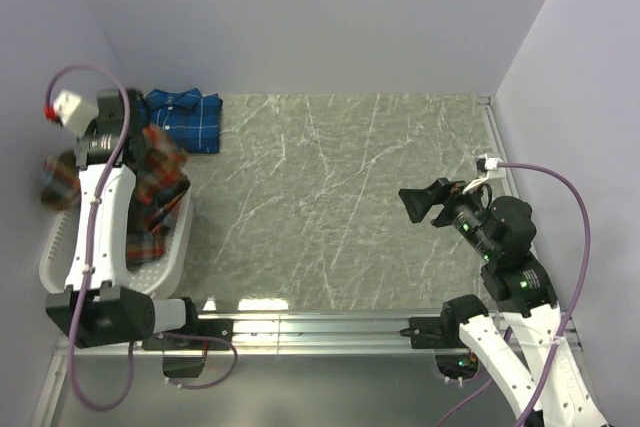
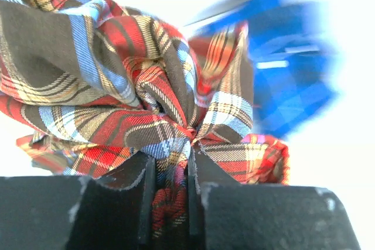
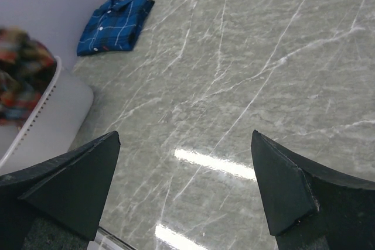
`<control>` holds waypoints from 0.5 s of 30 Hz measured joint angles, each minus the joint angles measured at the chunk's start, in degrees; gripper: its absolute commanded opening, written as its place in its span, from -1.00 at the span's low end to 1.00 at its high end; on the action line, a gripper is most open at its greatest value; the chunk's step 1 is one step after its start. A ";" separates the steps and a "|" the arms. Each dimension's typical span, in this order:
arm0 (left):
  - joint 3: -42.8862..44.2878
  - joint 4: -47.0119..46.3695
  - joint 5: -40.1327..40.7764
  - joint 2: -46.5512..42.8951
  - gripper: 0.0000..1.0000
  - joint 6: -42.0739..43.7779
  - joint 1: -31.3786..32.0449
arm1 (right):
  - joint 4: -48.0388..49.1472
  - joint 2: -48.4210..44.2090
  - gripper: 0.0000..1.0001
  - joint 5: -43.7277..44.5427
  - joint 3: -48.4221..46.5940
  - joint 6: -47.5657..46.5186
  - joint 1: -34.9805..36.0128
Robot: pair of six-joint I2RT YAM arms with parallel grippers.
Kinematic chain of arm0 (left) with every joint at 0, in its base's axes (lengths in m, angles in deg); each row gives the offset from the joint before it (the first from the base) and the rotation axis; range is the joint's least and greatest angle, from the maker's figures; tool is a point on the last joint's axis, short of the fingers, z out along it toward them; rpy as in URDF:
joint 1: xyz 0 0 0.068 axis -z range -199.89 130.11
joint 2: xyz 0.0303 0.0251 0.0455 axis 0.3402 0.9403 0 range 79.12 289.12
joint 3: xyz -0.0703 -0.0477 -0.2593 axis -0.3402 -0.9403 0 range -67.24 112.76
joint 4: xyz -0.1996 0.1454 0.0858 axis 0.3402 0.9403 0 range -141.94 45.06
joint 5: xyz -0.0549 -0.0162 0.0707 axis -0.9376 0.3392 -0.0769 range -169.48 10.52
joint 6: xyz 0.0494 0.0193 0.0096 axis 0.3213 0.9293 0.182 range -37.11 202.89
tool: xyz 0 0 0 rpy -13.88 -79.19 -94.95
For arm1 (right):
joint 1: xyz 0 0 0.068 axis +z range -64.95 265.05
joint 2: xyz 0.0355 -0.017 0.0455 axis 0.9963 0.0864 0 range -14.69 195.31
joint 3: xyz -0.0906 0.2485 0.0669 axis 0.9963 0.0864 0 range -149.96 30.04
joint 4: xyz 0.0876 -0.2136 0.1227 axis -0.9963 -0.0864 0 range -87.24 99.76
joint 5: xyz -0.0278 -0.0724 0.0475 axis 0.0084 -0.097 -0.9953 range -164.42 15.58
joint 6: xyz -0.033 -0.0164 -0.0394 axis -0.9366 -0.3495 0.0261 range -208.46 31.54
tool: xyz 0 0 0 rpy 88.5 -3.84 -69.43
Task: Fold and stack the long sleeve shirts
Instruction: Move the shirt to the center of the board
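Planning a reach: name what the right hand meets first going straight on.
Probably the back wall; the open right hand points nearly level, high over the table. The blue shirt sits off to the left.

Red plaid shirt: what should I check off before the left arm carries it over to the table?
1. Grip: left gripper shut on the red plaid shirt, cloth pinched between the jaws: ok.
2. Shirt clear of the white basket: cannot tell, its hanging end overlaps the basket from above.
3. Bare table in the middle to lay it on: ok.
4. Folded blue shirt off in the far left corner: ok.
5. Helper: right gripper open, holding nothing: ok.
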 measured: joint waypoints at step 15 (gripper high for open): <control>34.12 -17.75 -13.00 0.70 -0.99 7.87 28.57 | -1.51 -0.42 1.00 -0.17 -2.60 -0.66 0.15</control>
